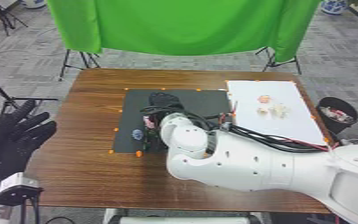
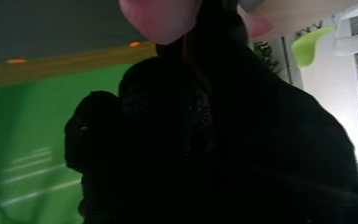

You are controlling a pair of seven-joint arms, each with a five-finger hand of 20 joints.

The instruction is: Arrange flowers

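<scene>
Several pieces lie on the right: a peach flower (image 1: 264,99) and some cream flowers (image 1: 279,110), loose on the white sheet (image 1: 289,131), near one another. On the dark mat (image 1: 199,100), a touch of pink (image 1: 149,121) shows beside the right arm (image 1: 238,162), with a blue-grey lump (image 1: 138,134) near the mat's left edge; can't tell what the lump is. Right hand (image 1: 165,100) is over the mat. Wrist camera has pink petals (image 2: 162,19) right at it, and a green chair in the background to one side. Grip: can't tell whether it holds the bloom or only meets it. Left hand (image 1: 14,142) is wide, fingers spread, nothing in it, by the table's (image 1: 82,155) left side. Progress: looks partway, my guess, with work centred on the mat; the flowers on the sheet are probably left to place. Can't make out what they go into, nor how many are set. In the way: the arm and its cables (image 1: 278,143) cross between mat and sheet and hide much of the mat. A loop could snag a stem or drag a light bloom. Bin (image 1: 336,127) stands off the table's right side, stuff inside; green cloth (image 1: 184,27) hangs beyond the far edge.
</scene>
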